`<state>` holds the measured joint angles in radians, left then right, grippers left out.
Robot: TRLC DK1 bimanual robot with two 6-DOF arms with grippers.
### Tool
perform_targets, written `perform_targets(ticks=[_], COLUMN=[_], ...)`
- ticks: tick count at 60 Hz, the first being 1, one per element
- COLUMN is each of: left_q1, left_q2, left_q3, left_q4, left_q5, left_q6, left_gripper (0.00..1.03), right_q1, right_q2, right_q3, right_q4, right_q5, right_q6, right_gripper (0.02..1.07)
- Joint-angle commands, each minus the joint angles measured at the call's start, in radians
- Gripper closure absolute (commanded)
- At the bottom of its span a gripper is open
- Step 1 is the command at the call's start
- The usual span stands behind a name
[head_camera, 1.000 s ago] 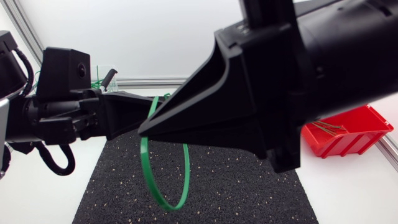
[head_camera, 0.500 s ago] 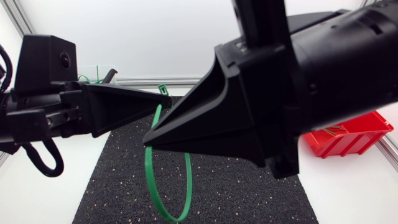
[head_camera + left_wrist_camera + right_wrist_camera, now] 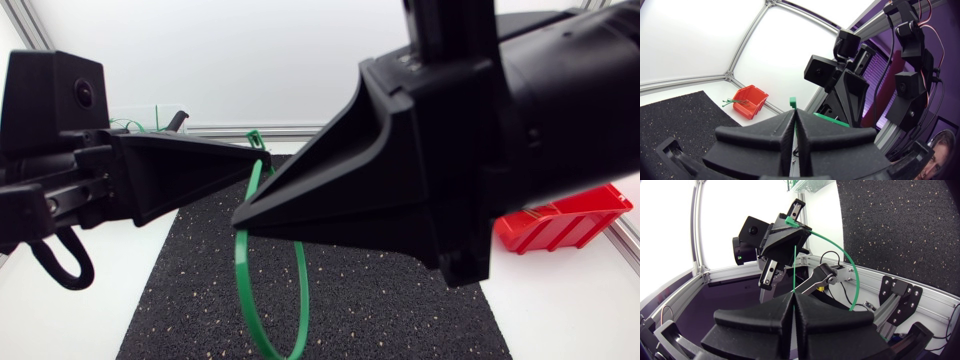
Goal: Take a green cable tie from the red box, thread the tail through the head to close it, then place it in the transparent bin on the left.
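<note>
Left gripper [image 3: 262, 160] has shifted up and across since the earlier frames. The tie's head [image 3: 255, 138] now shows clear above its tip, and the loop hangs lower over the mat.

- Black speckled mat [image 3: 380, 300]: covers the middle of the table, under both grippers.
- Right gripper [image 3: 240, 215]: raised close under the head camera, tip pointed at the left gripper's tip. Fingers pressed together on the thin tail [image 3: 795, 270] of the tie.
- Left gripper: opposite, tip just beside the right one. Fingers closed on the tie just below its head.
- Red box [image 3: 575, 215]: at the table's right edge, with spare ties inside.
- Transparent bin [image 3: 160, 113]: far left corner, well apart from both grippers.
- Green cable tie [image 3: 238, 270]: held in the air between the two grippers, its body bowed down in a wide loop.

Step in hand: threading. The tail runs straight from the right fingertips toward the head. Whether it has entered the slot cannot be told.

Next move, as judged: a fine lining-up of tail with slot, then a straight push through. A small angle error would likely buckle the tail.
</note>
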<state>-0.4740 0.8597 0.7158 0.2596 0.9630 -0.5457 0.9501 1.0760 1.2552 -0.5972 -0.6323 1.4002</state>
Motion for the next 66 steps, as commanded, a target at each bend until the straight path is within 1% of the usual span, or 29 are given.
perform_targets(ticks=[1, 21, 39, 66], left_q1=[-0.008, -0.023, -0.023, -0.023], left_q2=[-0.016, -0.013, -0.021, -0.048], left_q3=[-0.029, -0.033, -0.036, -0.049], left_q4=[0.006, 0.006, 0.006, 0.003], left_q5=[-0.001, -0.014, -0.015, -0.014], left_q6=[0.004, 0.023, 0.032, 0.032], left_gripper=[1.0, 1.0, 1.0, 1.0], right_q1=[0.01, 0.004, -0.022, -0.043], right_q2=[-0.007, 0.013, 0.025, 0.025], right_q3=[-0.011, -0.023, -0.051, -0.057], right_q4=[0.02, 0.053, 0.088, 0.106], right_q5=[-0.006, -0.006, -0.012, -0.017], right_q6=[0.026, 0.026, 0.022, 0.016], right_gripper=[1.02, 1.02, 1.02, 1.02])
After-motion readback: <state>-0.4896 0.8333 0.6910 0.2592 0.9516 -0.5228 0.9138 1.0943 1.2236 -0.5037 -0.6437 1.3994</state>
